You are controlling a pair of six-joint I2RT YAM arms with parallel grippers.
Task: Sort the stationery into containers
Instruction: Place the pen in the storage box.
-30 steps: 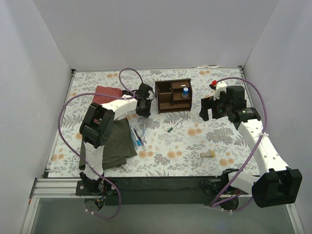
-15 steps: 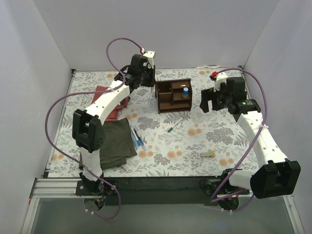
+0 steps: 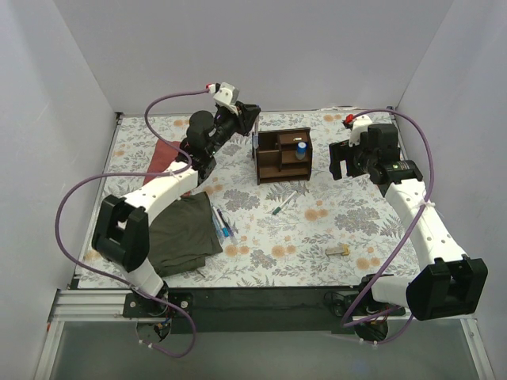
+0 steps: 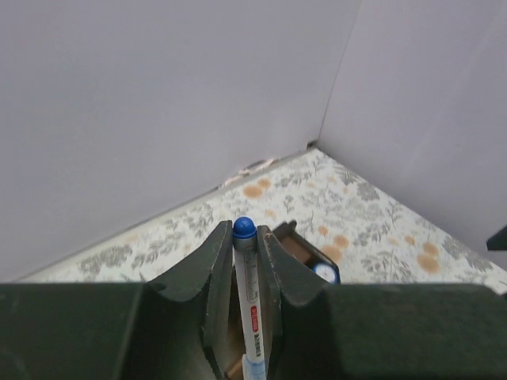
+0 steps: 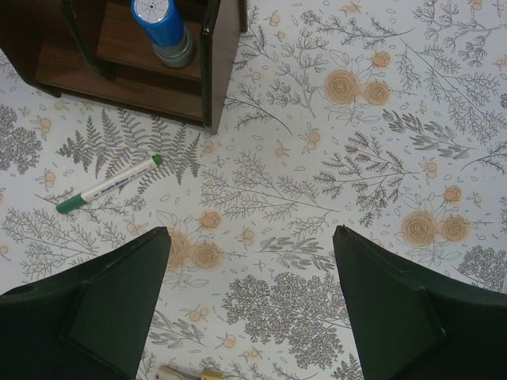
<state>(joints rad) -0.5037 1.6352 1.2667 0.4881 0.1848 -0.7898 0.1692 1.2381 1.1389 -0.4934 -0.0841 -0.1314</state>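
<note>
My left gripper [image 3: 251, 119] is shut on a blue-capped white pen [image 4: 250, 294], held in the air just behind and left of the dark brown wooden organiser [image 3: 282, 154]. The left wrist view shows the gripper [image 4: 244, 237] with the organiser [image 4: 305, 247] below it. A blue-capped cylinder [image 3: 301, 149] stands in a right compartment and also shows in the right wrist view [image 5: 161, 28]. A white pen with a green tip [image 3: 283, 203] lies in front of the organiser. Several pens [image 3: 223, 224] lie beside the olive cloth. A beige eraser [image 3: 338, 250] lies front right. My right gripper [image 3: 341, 164] is open and empty, right of the organiser.
An olive cloth [image 3: 181, 233] lies front left and a red cloth [image 3: 169, 150] back left, partly under my left arm. White walls close the back and both sides. The floral mat [image 3: 372, 214] covers the table.
My left arm rose from the pens beside the olive cloth and swung back to the organiser's rear left, carrying the pen. My right arm shifted slightly.
</note>
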